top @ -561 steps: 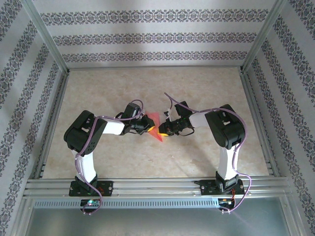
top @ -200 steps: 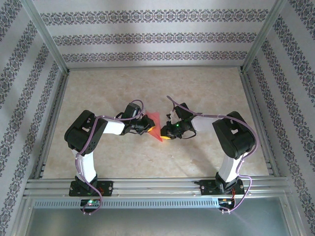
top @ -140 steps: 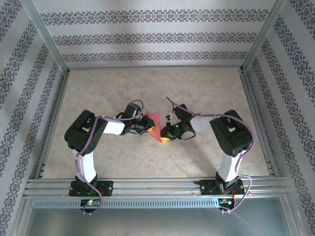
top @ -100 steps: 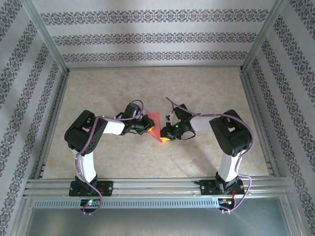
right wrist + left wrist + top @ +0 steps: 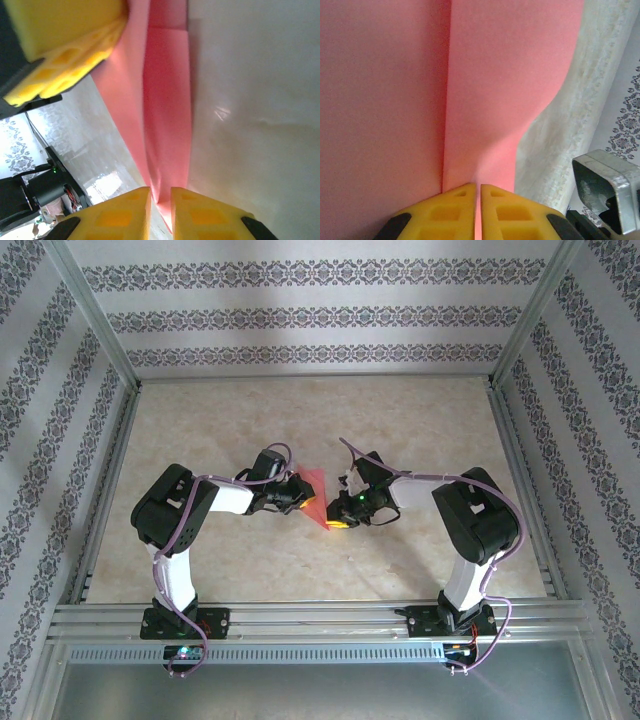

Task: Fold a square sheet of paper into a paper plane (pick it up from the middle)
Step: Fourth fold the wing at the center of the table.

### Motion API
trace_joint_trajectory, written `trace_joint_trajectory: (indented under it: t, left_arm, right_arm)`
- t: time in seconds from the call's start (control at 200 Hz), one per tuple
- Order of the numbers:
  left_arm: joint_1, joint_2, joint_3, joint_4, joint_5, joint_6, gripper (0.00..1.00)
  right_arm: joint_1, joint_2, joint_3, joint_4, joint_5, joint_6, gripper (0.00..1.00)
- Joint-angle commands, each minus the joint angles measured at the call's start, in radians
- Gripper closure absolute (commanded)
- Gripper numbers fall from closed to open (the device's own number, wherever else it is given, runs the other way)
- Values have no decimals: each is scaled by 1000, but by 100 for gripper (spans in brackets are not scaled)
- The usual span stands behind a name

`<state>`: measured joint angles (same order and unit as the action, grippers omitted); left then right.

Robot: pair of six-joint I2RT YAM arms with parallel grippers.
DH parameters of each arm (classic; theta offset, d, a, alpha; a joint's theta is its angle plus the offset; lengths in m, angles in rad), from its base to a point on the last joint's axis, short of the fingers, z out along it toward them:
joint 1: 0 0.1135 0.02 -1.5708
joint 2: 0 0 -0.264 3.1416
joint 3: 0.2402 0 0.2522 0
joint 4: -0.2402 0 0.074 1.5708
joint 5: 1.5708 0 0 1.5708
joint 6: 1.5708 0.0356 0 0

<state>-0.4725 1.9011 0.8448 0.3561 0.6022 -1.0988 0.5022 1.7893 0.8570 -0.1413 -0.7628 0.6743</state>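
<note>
So the pink paper [image 5: 317, 487] is already folded down to a pointy triangle-ish shape. It sits between the two arms, near the middle of the bench [image 5: 300, 420] and a bit toward the near side. I can't tell if it's resting on the surface or hanging just off it. The left tool [image 5: 477, 192] is pinched down tight on the paper, with the pads basically touching, right where a straight crease runs up the sheet. The right tool [image 5: 160, 197] has a narrow gap between its pads and the paper's pointed end pokes into that gap. Honestly I can't tell whether it's actually gripping or just loosely around the tip. My guess is this is a crease-sharpening or wing-fold step. If so, I'd treat the left pinch as the anchor and not let it twist. I'd get the layers at the tip lined up before the right tool closes, then press or slide along the fold instead of pulling outward. Thin paper like this buckles fast, and there's already a curve in the free edge, so go slow and avoid tugging the two ends apart.
</note>
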Motion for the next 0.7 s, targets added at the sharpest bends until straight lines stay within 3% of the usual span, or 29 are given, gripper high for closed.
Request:
trace_joint_trajectory:
  t: [0.0,0.305,0.695]
  left_arm:
    - [-12,32,-11,-39,-38,17,89]
    - [-12,30,-14,-36,-39,14,89]
    - [-12,24,-18,-39,-42,14,89]
  right_arm:
    - [14,-4,-7,-22,13,-25,81]
    - [26,24,2,-13,8,-28,88]
    - [25,68,0,5,29,-25,88]
